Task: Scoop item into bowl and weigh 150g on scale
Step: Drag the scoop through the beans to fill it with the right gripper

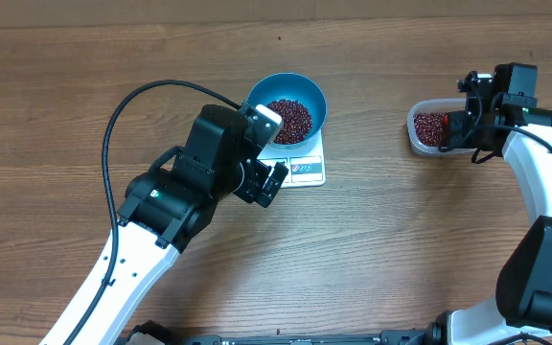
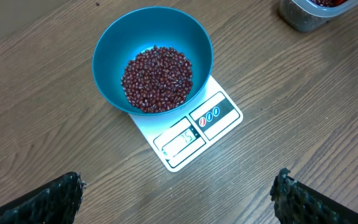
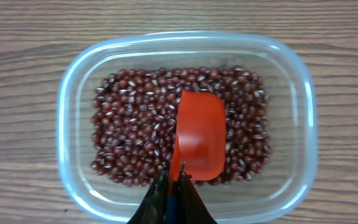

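Observation:
The blue bowl (image 1: 287, 110) (image 2: 152, 59) rests on the white scale (image 1: 305, 169) (image 2: 194, 132) and holds a heap of red-brown beans (image 1: 288, 119) (image 2: 157, 79). My left gripper (image 1: 274, 153) (image 2: 179, 199) hovers at the left edge of the scale, open, with nothing between its fingers. At the right, more beans (image 1: 431, 126) (image 3: 135, 127) lie in a clear plastic container (image 1: 414, 132) (image 3: 294, 74). My right gripper (image 1: 468, 120) (image 3: 173, 186) is shut on the handle of a red scoop (image 3: 199, 137), whose empty bowl sits over the beans in the container.
The wooden table (image 1: 391, 249) carries only the scale with the bowl and the container. A black cable (image 1: 113, 125) loops up from my left arm at the left of the bowl.

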### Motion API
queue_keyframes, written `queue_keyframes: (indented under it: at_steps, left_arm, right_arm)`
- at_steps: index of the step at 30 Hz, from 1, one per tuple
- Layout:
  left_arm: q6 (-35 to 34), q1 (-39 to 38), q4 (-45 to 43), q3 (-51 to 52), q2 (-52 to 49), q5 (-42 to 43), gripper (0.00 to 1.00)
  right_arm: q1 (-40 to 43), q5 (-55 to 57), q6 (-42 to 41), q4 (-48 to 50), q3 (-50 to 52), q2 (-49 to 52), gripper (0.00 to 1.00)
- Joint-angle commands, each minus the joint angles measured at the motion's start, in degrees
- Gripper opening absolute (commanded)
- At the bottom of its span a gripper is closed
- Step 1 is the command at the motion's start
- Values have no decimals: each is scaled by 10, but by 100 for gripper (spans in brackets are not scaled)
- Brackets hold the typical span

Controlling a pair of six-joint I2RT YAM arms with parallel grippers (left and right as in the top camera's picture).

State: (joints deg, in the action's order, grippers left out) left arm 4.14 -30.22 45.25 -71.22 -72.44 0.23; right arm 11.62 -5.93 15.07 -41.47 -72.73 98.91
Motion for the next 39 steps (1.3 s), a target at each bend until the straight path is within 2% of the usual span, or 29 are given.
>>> queue_keyframes:
  at_steps: [1, 8, 14, 22, 39]
  left_arm:
    - [-9, 2, 0, 2, -4, 4, 100]
    - [-9, 2, 0, 2, -4, 4, 100]
    - [-9, 2, 0, 2, -4, 4, 100]
    - [-9, 2, 0, 2, -4, 4, 100]
    - [-9, 2, 0, 2, -4, 4, 100]
  right_arm:
    - [2, -55, 2, -4, 4, 2, 4]
    - [7, -117, 0, -7, 4, 2, 4]
    - [49, -191, 0, -13, 4, 3, 4]
    - [73, -205, 0, -28, 4, 49, 4]
    - [125, -334, -17, -21, 4, 81, 4]
